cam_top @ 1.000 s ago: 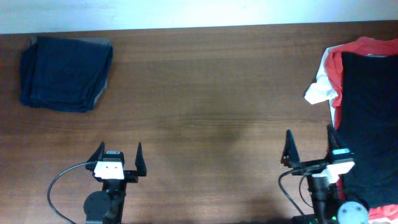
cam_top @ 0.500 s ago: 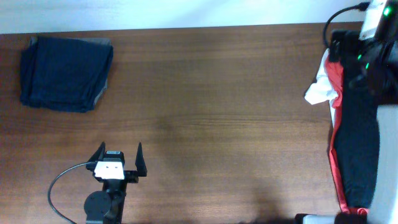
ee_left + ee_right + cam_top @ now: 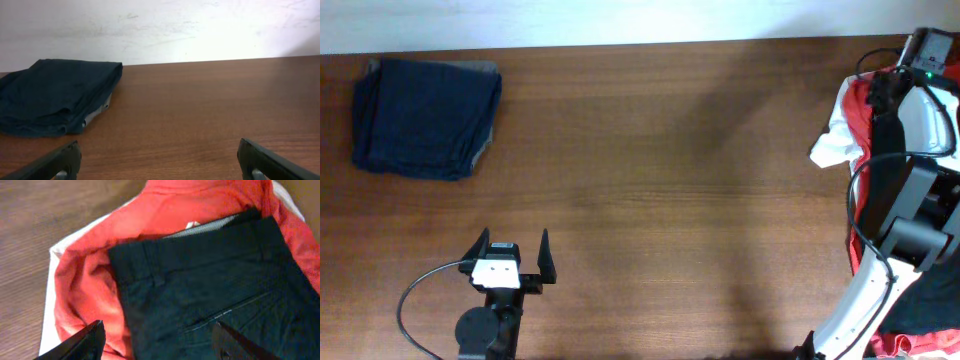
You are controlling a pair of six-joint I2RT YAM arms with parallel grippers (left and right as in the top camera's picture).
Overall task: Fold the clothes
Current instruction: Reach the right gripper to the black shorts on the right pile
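Near edge, left side: the left gripper (image 3: 512,243) sits with its jaws spread wide, nothing between them. Over at the right edge of the table (image 3: 670,150), the right gripper (image 3: 157,327) hangs above the black garment (image 3: 210,285), fingers parted, no cloth pinched between them. That garment lies on a red T-shirt (image 3: 165,210) towards the far right corner. Far left corner: folded navy clothes (image 3: 425,115).

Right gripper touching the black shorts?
Cannot tell. Right wrist view shows the right gripper open over the black shorts, but no gap or contact is plain; overhead, the arm hides it.
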